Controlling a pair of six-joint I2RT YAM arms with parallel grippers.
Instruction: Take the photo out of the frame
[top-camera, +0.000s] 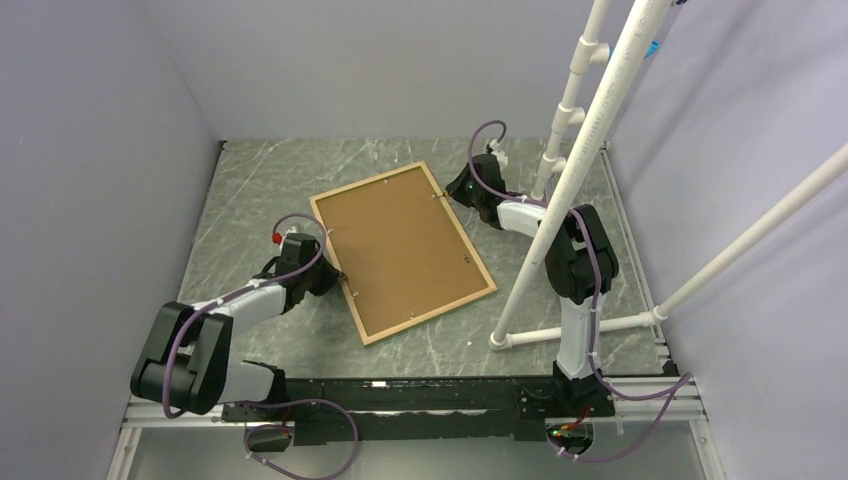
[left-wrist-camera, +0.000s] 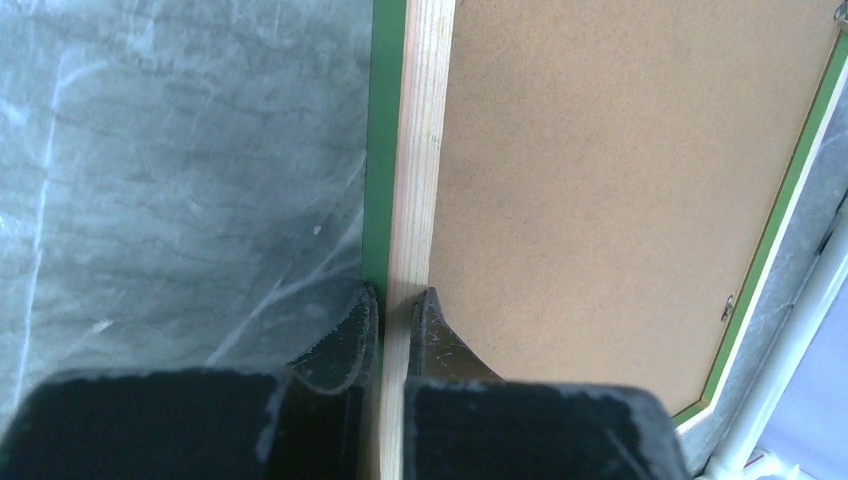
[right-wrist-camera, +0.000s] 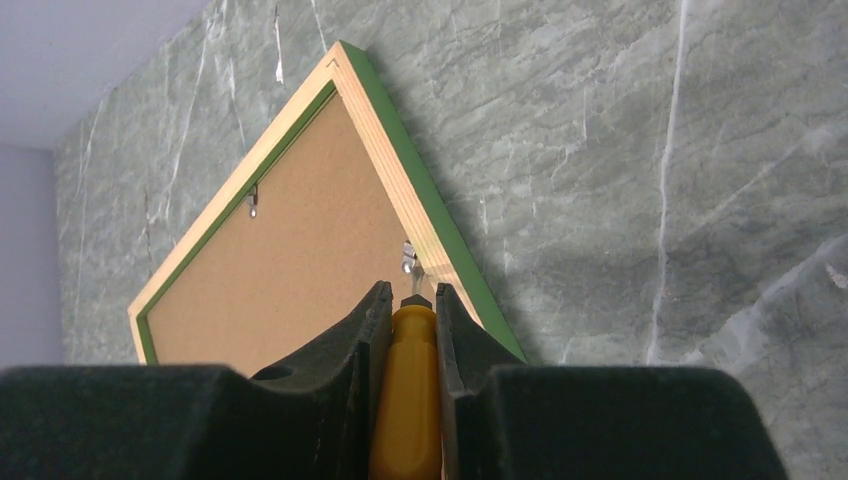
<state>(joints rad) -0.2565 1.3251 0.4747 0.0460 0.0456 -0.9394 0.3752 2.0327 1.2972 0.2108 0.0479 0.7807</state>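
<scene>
The left tool (left-wrist-camera: 397, 308) is narrowed onto the thin rectangular frame (left-wrist-camera: 420, 150). One black finger presses the glossy green outer edge and the other the inner side of the pale, grainy wood rim. Beyond that inner finger spreads the flat, brown, fibrous backing board (left-wrist-camera: 600, 180), filling the frame. Outward of the other finger lies the grey-green, veined, stone-look counter (left-wrist-camera: 180, 180). The right tool (right-wrist-camera: 410, 292) grips a smooth orange-yellow cylindrical screwdriver (right-wrist-camera: 405, 400), whose dark tip sits at a small shiny metal tab (right-wrist-camera: 408, 258) on the rim just ahead. The frame lies back-up between both tools; the photo is hidden under the board.
</scene>
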